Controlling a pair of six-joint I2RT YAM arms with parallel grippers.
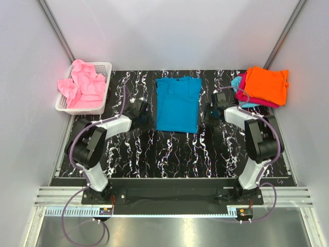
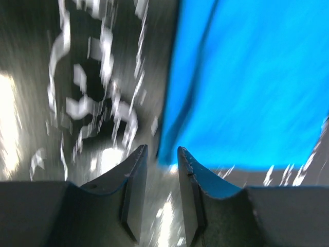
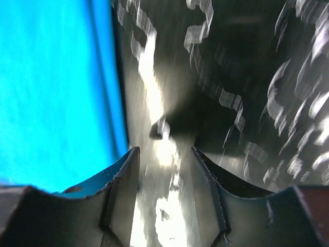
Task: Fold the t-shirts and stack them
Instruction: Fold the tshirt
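Both arms reach from the near edge over the black marbled table (image 1: 154,149) in the top view. The left gripper (image 1: 140,109) sits just beside one long edge of the teal-blue t-shirt (image 1: 177,105), and the right gripper (image 1: 212,114) sits just beside the other. The shirt lies flat mid-table, collar at the far end. Pink t-shirts (image 1: 82,85) fill a white mesh basket (image 1: 60,105) far left. An orange t-shirt (image 1: 267,85) tops magenta (image 1: 257,102) and light cyan (image 1: 237,82) ones far right.

Left wrist view, blurred: the fingers (image 2: 134,175) stand slightly apart with nothing between them, and the shirt's corner lies just past the tips.

Right wrist view: the fingers (image 3: 123,180) stand wider apart over bare table, with the shirt's edge alongside.
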